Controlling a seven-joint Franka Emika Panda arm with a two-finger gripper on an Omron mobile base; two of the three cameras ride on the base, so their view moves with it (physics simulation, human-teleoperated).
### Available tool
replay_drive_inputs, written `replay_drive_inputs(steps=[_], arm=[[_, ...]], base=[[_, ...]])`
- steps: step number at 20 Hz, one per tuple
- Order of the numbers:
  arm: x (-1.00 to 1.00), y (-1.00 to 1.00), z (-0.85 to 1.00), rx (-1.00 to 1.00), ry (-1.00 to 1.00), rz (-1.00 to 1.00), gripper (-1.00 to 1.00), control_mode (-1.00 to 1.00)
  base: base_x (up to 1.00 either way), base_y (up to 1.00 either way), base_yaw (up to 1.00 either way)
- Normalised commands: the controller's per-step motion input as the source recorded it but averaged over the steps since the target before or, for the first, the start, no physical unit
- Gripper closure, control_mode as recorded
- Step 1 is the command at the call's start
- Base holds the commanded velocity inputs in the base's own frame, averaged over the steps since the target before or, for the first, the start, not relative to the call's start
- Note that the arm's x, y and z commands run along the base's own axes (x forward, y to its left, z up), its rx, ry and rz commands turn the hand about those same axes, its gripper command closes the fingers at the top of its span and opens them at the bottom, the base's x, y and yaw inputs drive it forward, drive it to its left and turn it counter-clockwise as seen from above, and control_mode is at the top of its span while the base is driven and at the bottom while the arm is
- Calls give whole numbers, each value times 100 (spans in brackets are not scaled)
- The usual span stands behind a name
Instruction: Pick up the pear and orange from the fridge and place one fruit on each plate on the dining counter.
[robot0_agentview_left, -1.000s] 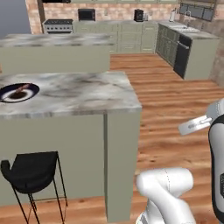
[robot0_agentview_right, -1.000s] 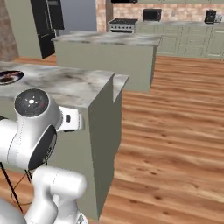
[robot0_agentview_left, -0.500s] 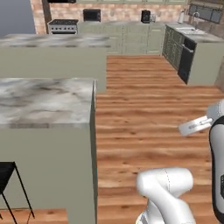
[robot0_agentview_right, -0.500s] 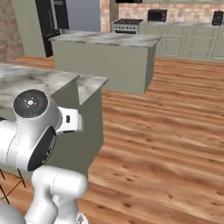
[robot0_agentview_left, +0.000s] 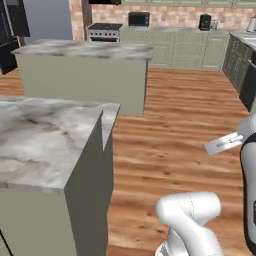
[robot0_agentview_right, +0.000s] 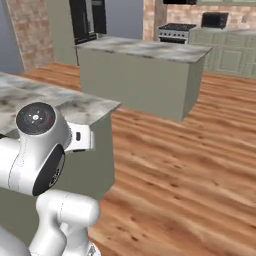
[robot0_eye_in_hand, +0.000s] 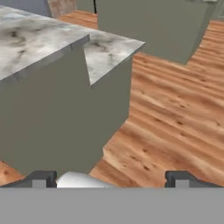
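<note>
End effector (robot0_eye_in_hand: 109, 179) open, empty, beside the dining counter (robot0_eye_in_hand: 48, 39) corner.

Nearest, the dining counter (robot0_agentview_left: 45, 145) with a grey-white marbled top and plain olive-grey sides, its corner jutting over the wooden plank floor (robot0_agentview_left: 170, 130); same corner seen in the right base view (robot0_agentview_right: 75, 107) and in the hand view (robot0_eye_in_hand: 57, 48). Beyond it, standing well apart on the same floor, a second marble-topped island (robot0_agentview_left: 85, 70), also olive-grey below (robot0_agentview_right: 145, 75). Along the back wall, pale green cabinets (robot0_agentview_left: 180, 47) carrying a microwave (robot0_agentview_left: 139, 19) and a small dark appliance (robot0_agentview_left: 204, 22).
</note>
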Motion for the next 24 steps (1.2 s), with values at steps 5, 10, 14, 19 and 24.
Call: replay_drive_inputs(steps=[5, 10, 14, 19, 24], arm=[[0, 0, 0, 0, 0, 0, -100, 100], [0, 0, 0, 0, 0, 0, -100, 100], [0, 0, 0, 0, 0, 0, -100, 100], [0, 0, 0, 0, 0, 0, -100, 100], [0, 0, 0, 0, 0, 0, -100, 100]], base=[[92, -67, 36], [89, -70, 34], [88, -71, 35], [82, -75, 34], [82, -73, 35]])
